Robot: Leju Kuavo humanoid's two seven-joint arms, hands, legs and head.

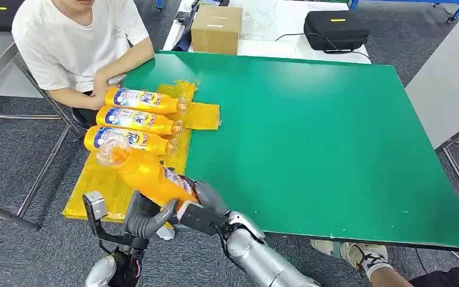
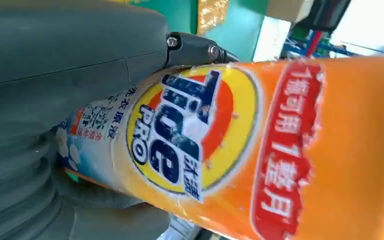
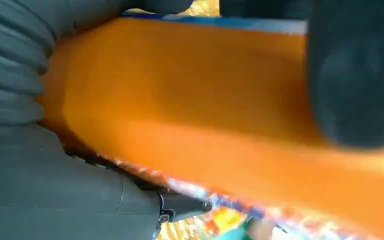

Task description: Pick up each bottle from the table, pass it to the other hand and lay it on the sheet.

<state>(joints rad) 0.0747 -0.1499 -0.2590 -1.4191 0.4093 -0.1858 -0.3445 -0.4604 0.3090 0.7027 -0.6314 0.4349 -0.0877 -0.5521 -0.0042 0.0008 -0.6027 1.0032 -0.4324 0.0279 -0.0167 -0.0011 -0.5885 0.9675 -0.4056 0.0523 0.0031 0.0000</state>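
Note:
An orange detergent bottle (image 1: 146, 173) hangs tilted over the near end of the yellow sheet (image 1: 95, 191), cap end toward the person. Both of my hands are on its lower end: the left hand (image 1: 148, 218) grips it from below and the right hand (image 1: 206, 203) holds it from the table side. Up close, the bottle's label (image 2: 190, 130) lies against the left hand (image 2: 55, 75). The right hand (image 3: 30, 190) wraps the orange body (image 3: 205, 100), with a dark finger (image 3: 355, 75) across it. Three more orange bottles (image 1: 137, 119) lie side by side on the sheet's far half.
The green table (image 1: 311, 137) stretches to the right of the sheet. A seated person (image 1: 77, 42) rests their arms at the sheet's far left end. A cardboard box (image 1: 216, 28) and a black case (image 1: 336, 28) stand behind the table. Someone's shoe (image 1: 358, 254) shows below the near edge.

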